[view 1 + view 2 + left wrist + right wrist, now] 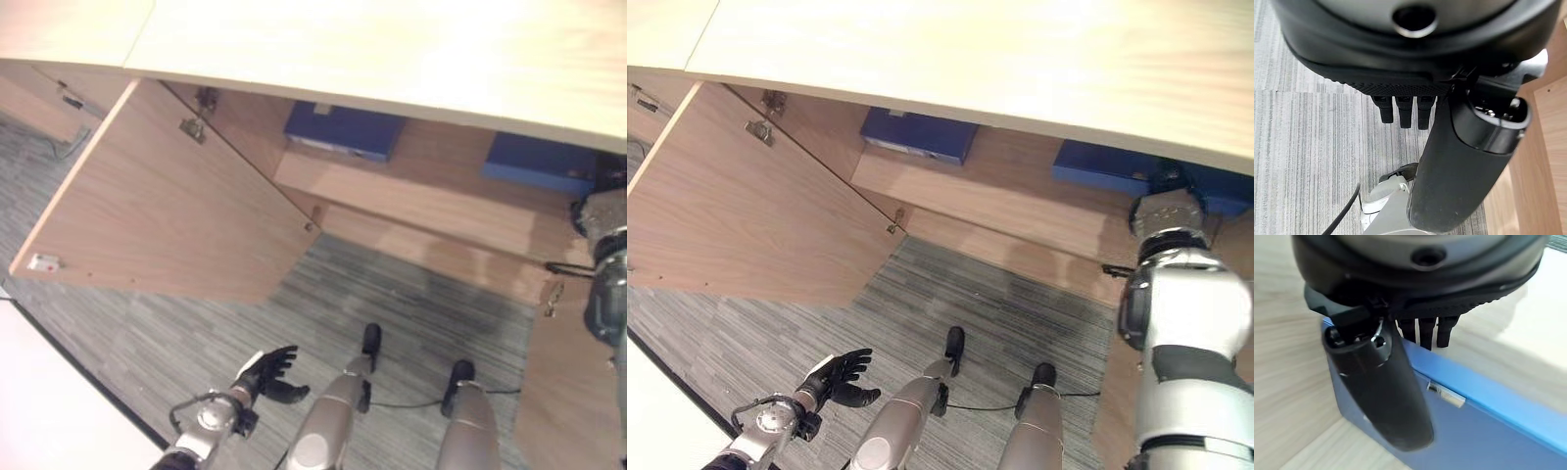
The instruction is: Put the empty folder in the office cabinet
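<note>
**Blue folder at the cabinet shelf, right hand on it**

While the cabinet door (167,196) stands swung wide to the left, the office cabinet (999,211) shows its wood-toned interior beneath the pale desk (392,49) top.

- Item 1, blue folder (1117,168): lies on the upper shelf (970,191) at the right side of the cabinet, beside the right arm's wrist. Its long axis runs along the shelf, roughly side to side, with one long edge facing outward. In the right wrist view the folder (1488,431) is a plain, smooth blue body with a sharp straight top edge and a small metal fitting on its face; it stands against the light wood of the cabinet wall.
- Item 2, right hand (1381,387): thumb laid down across the folder's blue face, fingers (1422,333) reaching over its top edge to the far side, with the hand open about the folder.
- Item 3, second blue folder (345,129): on the same shelf, further left, well apart from the first.
- Item 4, left hand (269,377): low over the grey striped carpet (411,313), fingers loosely spread and relaxed, holding nothing.
</note>
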Motion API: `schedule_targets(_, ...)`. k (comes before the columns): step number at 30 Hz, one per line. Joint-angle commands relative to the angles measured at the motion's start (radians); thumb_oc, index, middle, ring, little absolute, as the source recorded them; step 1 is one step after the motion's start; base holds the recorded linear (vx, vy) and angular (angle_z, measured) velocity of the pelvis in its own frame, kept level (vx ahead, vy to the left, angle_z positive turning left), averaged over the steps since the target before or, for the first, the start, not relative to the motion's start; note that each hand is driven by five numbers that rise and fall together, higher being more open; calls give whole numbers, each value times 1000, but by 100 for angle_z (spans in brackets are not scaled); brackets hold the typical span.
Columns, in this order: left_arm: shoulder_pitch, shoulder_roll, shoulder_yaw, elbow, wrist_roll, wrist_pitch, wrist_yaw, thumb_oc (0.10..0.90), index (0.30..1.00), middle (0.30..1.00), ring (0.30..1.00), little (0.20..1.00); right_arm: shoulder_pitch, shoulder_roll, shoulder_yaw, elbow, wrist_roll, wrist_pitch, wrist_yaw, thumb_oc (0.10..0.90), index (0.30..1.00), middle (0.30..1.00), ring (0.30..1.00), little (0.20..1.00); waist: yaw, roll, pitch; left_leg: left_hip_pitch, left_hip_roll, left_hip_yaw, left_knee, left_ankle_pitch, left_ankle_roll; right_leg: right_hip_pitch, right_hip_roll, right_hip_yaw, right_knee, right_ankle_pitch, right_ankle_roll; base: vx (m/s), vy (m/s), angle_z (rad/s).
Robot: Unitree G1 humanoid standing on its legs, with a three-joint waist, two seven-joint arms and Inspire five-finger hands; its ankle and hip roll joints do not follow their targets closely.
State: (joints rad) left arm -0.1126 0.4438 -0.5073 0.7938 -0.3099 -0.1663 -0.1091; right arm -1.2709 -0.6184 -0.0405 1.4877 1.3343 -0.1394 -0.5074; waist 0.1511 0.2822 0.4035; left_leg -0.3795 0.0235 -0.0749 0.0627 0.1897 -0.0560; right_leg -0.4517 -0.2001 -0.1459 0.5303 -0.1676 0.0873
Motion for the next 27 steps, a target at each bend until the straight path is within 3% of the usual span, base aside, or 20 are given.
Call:
schedule_targets(1, -38, 21, -3, 89, -15, -14, 32, 800, 900, 900, 900, 900, 36, 76, -37, -67, -40, -9, -16, 800, 900, 900, 900, 900, 38, -62, -77, 90, 60, -27, 41, -190, -61, 150, -41, 14, -141, -21, 73, 23, -22, 4)
schedule_targets(6, -21, -1, 13, 158, -7, -5, 41, 800, 900, 900, 900, 900, 102, 163, -42, -95, -92, -15, -31, 800, 900, 900, 900, 900, 29, -108, -111, 144, 70, -23, -6, -181, -57, 212, -28, -6, -219, 16, 69, 40, -14, 0)
schedule_targets(9, -10, -12, 20, 186, -2, -3, 33, 800, 900, 900, 900, 900, 141, 119, -68, -31, -110, 27, -3, 800, 900, 900, 900, 900, 38, -126, -138, 183, 74, -28, -40, -175, -57, 262, -26, -23, -274, 35, 71, 76, -25, 2)
schedule_targets(17, 27, -8, 47, 184, 11, 3, 16, 800, 900, 900, 900, 900, 230, 21, -115, 52, -91, 64, 47, 800, 900, 900, 900, 900, 59, -161, -186, 250, 84, -38, -92, -163, -60, 353, -25, -60, -358, 59, 81, 64, -24, 10)
schedule_targets(27, 35, 2, 63, 192, 23, -2, 23, 800, 900, 900, 900, 900, 213, -53, -101, 36, -65, 56, 71, 800, 900, 900, 900, 900, 80, -187, -210, 259, 88, -58, -94, -158, -65, 366, -21, -76, -346, 47, 81, 17, -20, 8)
